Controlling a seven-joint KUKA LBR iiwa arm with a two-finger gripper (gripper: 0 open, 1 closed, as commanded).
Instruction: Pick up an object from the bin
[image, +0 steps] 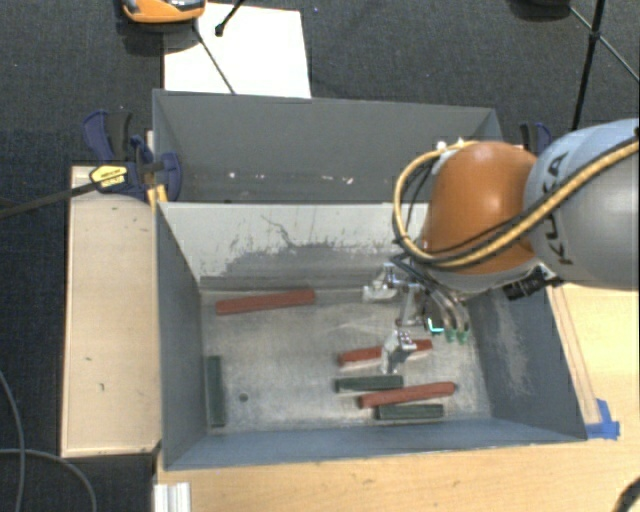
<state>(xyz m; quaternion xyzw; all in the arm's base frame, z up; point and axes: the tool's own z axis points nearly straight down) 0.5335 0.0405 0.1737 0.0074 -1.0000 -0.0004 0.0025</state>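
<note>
Pincer (403, 350) is down low inside the grey metal bin (185, 330), right of the middle of its floor, on an arm that comes in from the right under a rounded orange cover (480, 210) looped with yellow cables (405, 205). From where I stand its tip lies over a short red-brown stick (362, 354), covering part of that stick's right half. I cannot tell whether it touches the stick, nor whether the pincer is apart or together.

Just in front of that stick three more lie close together, roughly parallel: a dark green stick (368, 383), then a longer red-brown stick (408, 394) a little to the right, then another dark green stick (410, 411) nearest the front wall. The red-brown one seems to touch both green ones.

Well apart from this cluster, a long red-brown stick (265, 301) lies flat along the foot of the back wall, towards the left. A dark green stick (214, 390) lies by itself along the left wall, pointing front to back.
</note>
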